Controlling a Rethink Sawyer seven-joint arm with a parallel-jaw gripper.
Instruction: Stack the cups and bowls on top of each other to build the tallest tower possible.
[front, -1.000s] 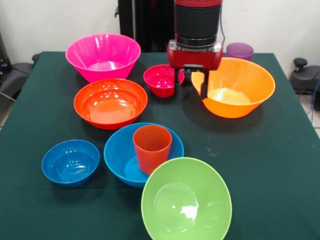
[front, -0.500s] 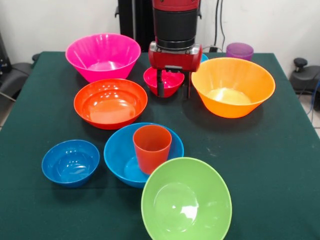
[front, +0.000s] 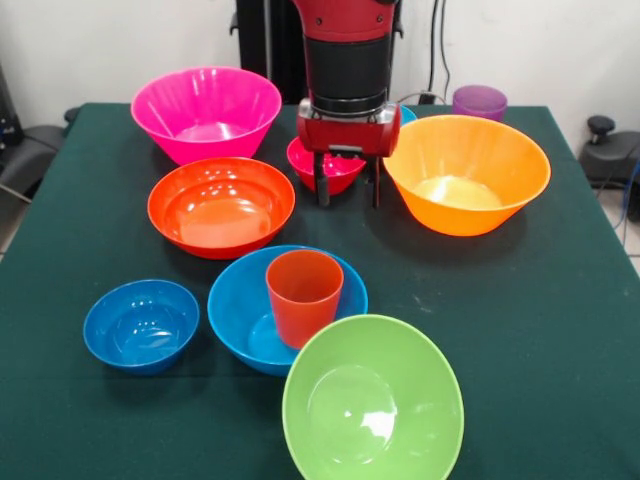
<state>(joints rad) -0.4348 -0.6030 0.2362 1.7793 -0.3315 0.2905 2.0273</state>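
My gripper (front: 349, 190) is open and empty, fingers pointing down, one finger (front: 322, 185) in front of the small magenta-red bowl (front: 303, 162) and the other between it and the large orange bowl (front: 466, 175). The orange-red cup (front: 304, 297) stands upright inside the sky-blue bowl (front: 240, 305) at the front middle. The red-orange bowl (front: 221, 205) sits left of centre and the pink bowl (front: 206, 112) behind it. The dark blue bowl (front: 141, 324) is front left, the lime green bowl (front: 372, 400) at the front. The purple cup (front: 479, 101) stands far right.
All pieces stand on a dark green table (front: 560, 300). A sliver of a cyan bowl (front: 407, 114) shows behind the gripper. The arm's red and black wrist (front: 347, 70) comes down at the top centre. Dark objects flank the table on both sides.
My gripper has moved from the orange bowl's near rim to the picture's left, to the magenta-red bowl, and dropped slightly. The bowls and cups have not moved.
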